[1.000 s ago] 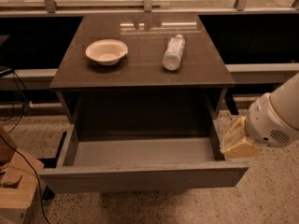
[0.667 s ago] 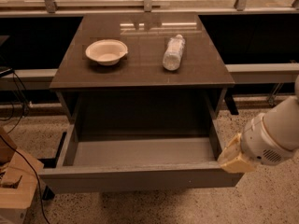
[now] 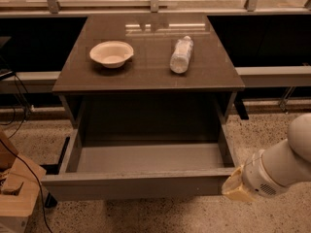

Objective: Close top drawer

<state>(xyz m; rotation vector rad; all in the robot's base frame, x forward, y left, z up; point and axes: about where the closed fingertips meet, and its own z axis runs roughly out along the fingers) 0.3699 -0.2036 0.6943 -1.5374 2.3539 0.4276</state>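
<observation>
The top drawer of the brown-topped cabinet stands pulled far out toward me. Its plain grey front faces me and its shallow grey box is empty inside. My gripper is low at the right, at the right end of the drawer front, touching or nearly touching its corner. The white arm runs off to the right edge. The gripper's tan tip shows, and the rest is hidden behind the wrist.
A white bowl and a plastic bottle lying on its side rest on the cabinet top. A cardboard box and cables are on the floor at the left. A low bench runs behind.
The gripper has moved down and toward me along the drawer's right side, from beside the drawer wall to the front right corner. The drawer has not visibly moved.
</observation>
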